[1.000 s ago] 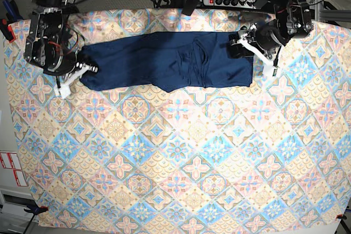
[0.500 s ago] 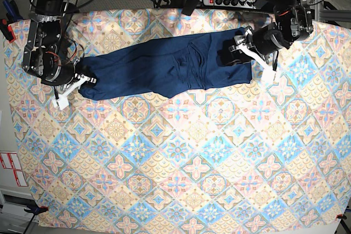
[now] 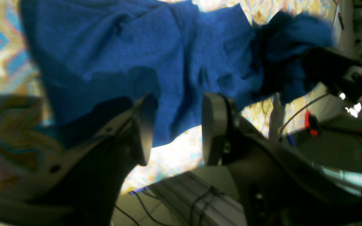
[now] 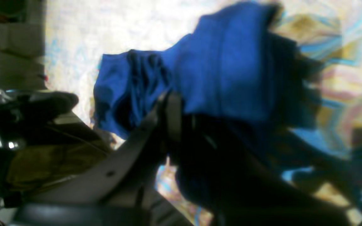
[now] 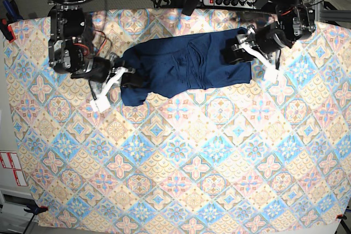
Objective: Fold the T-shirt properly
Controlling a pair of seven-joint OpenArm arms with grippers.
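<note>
Only the T-shirt [image 5: 184, 67] lies on the patterned cloth [image 5: 181, 168], whose near half lies bare.

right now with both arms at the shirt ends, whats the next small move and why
Probably carry the right gripper further toward the left gripper. It is shut on the T-shirt, and that end is bunched, short of the far end on the patterned cloth. The left gripper's fingers show a gap, and it is only hovering above the T-shirt.
</note>
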